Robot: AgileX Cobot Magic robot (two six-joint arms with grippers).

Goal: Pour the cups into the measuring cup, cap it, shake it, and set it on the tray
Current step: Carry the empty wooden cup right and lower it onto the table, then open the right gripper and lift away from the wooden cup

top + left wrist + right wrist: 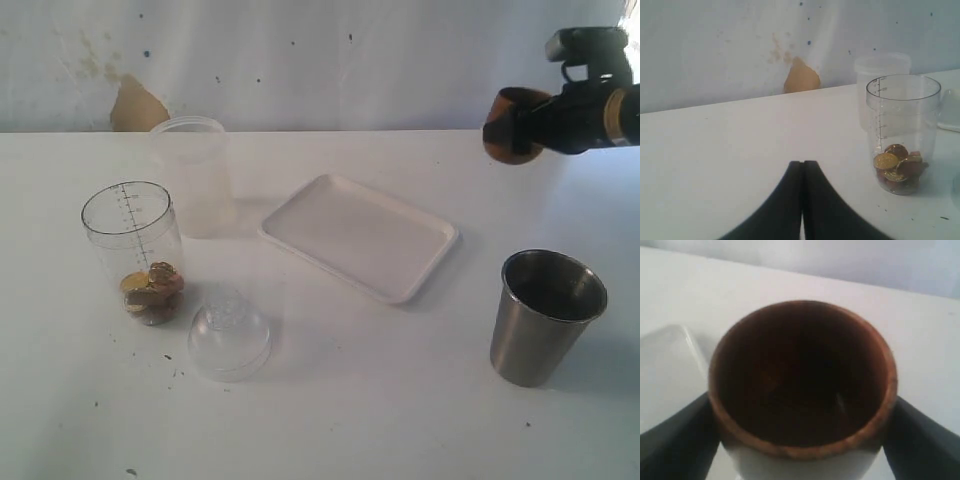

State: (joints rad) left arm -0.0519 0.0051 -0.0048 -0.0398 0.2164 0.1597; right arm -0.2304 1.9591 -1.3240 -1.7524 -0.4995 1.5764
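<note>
The clear measuring cup [134,250] [901,131] stands at the left with gold and brown coins at its bottom. Its dome-shaped cap [229,339] lies on the table just right of it. The white tray [358,236] [667,367] sits mid-table. The steel tumbler [543,315] stands upright at the right front. High at the right, my right gripper [520,125] [802,440] grips the wooden cup [510,125] [802,375], held tipped on its side; its inside looks dark. My left gripper [802,165] is shut and holds nothing, high over the table beside the measuring cup; it is out of the exterior view.
A frosted unmarked plastic cup [195,175] [882,67] stands behind the measuring cup. A wall with a brown patch [135,108] runs along the table's far edge.
</note>
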